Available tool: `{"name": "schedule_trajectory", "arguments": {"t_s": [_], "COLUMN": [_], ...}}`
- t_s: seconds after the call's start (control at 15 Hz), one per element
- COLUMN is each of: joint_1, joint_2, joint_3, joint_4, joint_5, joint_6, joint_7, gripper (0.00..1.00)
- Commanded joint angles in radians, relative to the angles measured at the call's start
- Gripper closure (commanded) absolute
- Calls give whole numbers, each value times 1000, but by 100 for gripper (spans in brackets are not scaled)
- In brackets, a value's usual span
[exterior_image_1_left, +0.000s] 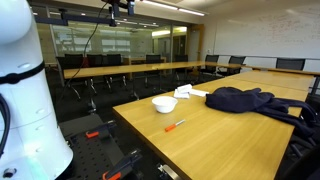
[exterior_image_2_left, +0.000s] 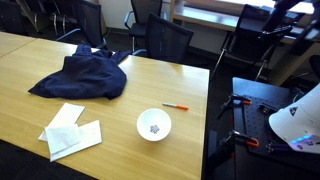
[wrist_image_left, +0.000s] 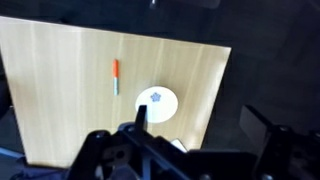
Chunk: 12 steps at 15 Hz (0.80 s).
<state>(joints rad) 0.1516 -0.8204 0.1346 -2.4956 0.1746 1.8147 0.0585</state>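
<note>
The gripper (wrist_image_left: 185, 140) hung above a wooden table (wrist_image_left: 60, 90), jaws wide apart. Below lay one white bowl (wrist_image_left: 155, 99), one orange marker (wrist_image_left: 116, 75), one dark garment (exterior_image_2_left: 85, 75) and two white cloths (exterior_image_2_left: 72, 132).

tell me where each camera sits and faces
An exterior view: low beside the robot, facing along the light wooden table; a white arm link fills its left edge.
An exterior view: high, looking down at the dark navy cloth garment; a white robot part shows at right.
Wrist view: above the table, looking down; the open black gripper shows at bottom.
All three share the round white bowl and orange-and-white marker.
</note>
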Motion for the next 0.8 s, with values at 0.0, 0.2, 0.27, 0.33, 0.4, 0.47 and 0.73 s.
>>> {"name": "schedule_trajectory", "arguments": {"t_s": [0.0,0.2,0.27,0.33,0.4,0.47,0.73], "joint_1": [-47,-56,-52,-68,-62,-44,-60], "joint_2": [158,400,483,554,625,691,904], "joint_3": [50,55,37,43,19,-13,-46], "joint_4": [-64,-78,-69,-64,-50,-39,39], "joint_5": [64,84,95,67,82,137,356], "joint_6": [300,491,534,581,607,627,657], "joint_7": [117,192,190,209,177,109,-87], "gripper": [0,0,0,0,0,0,0]}}
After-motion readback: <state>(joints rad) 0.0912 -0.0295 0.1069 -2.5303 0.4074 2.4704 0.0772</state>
